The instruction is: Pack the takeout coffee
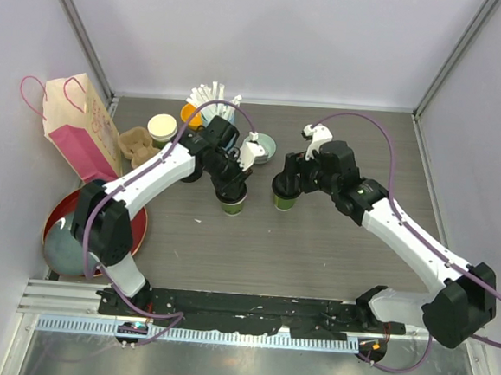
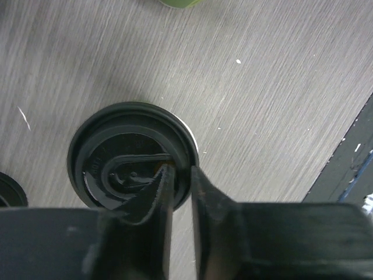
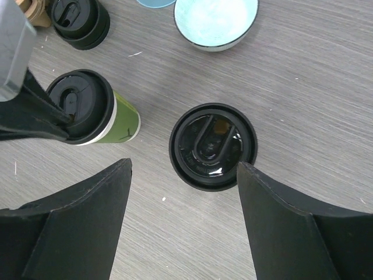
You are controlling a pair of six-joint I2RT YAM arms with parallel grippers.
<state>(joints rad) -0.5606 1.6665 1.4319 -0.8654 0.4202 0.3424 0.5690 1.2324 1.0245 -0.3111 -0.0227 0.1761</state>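
Top external view gives you both dark-green takeout cups standing lidded on the worktop, one under each set of jaws: the left cup and the right cup, near each other. Your left jaws are down to a narrow slit with nothing in it, tips at the left cup's black lid. Your right jaws stand wide, with the right cup centred below the gap, untouched. The right wrist view shows you the pale bowl beyond the jaws, and another black-lidded dark cup. Only the top view shows the white straws and the pink bag.
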